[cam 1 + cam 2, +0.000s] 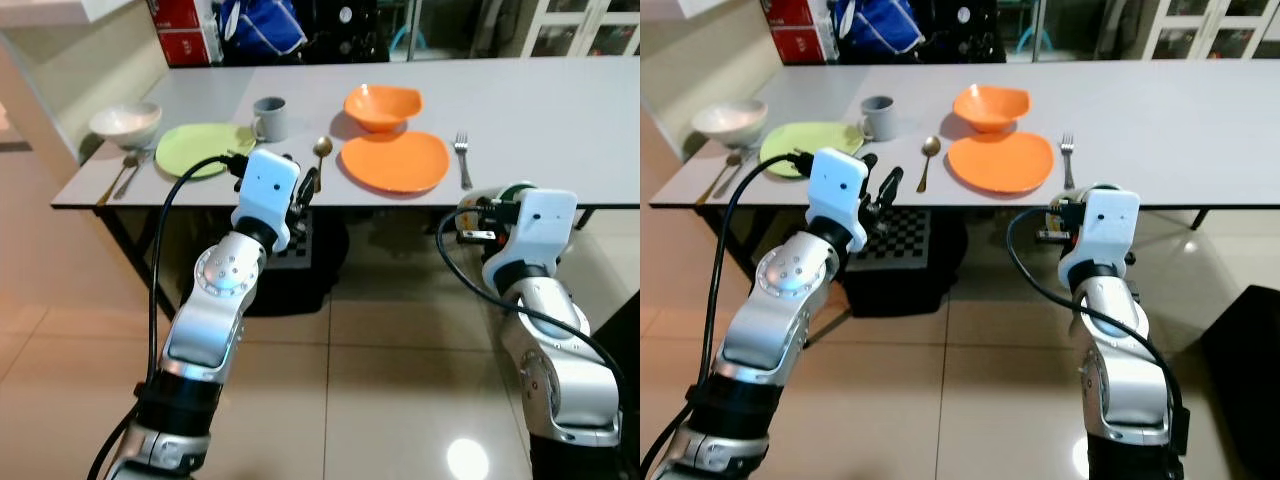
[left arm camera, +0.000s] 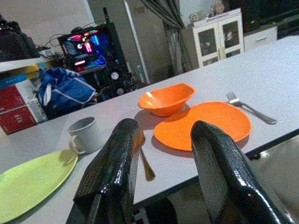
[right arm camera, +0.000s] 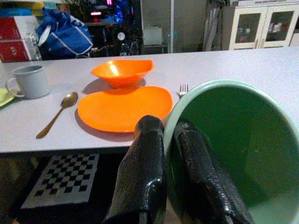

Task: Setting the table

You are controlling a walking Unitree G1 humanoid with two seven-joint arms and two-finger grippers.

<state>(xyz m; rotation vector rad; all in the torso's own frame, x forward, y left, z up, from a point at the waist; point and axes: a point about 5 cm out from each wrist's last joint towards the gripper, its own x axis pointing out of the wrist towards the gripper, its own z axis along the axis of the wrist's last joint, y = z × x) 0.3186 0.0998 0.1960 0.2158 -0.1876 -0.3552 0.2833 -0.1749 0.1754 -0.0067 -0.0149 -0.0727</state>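
Bench (image 1: 560,95) surface, upper half of the head view, left to right: white bowl (image 1: 125,122) with spoon (image 1: 126,172) at far left, green plate (image 1: 203,149), grey mug (image 1: 269,118), gold spoon (image 1: 320,155), orange plate (image 1: 394,160) with orange bowl (image 1: 382,106) behind it, fork (image 1: 462,158). Left gripper (image 2: 161,161), frame centre-left, sits before the bench edge, jaws apart and empty. Right gripper (image 3: 173,158), lower right below the edge, has jaws clamped on the rim of a cup, green inside.

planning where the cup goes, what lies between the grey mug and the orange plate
A gold spoon lies on the table between the grey mug and the orange plate, seen in both eye views; the rest of that stretch is bare.
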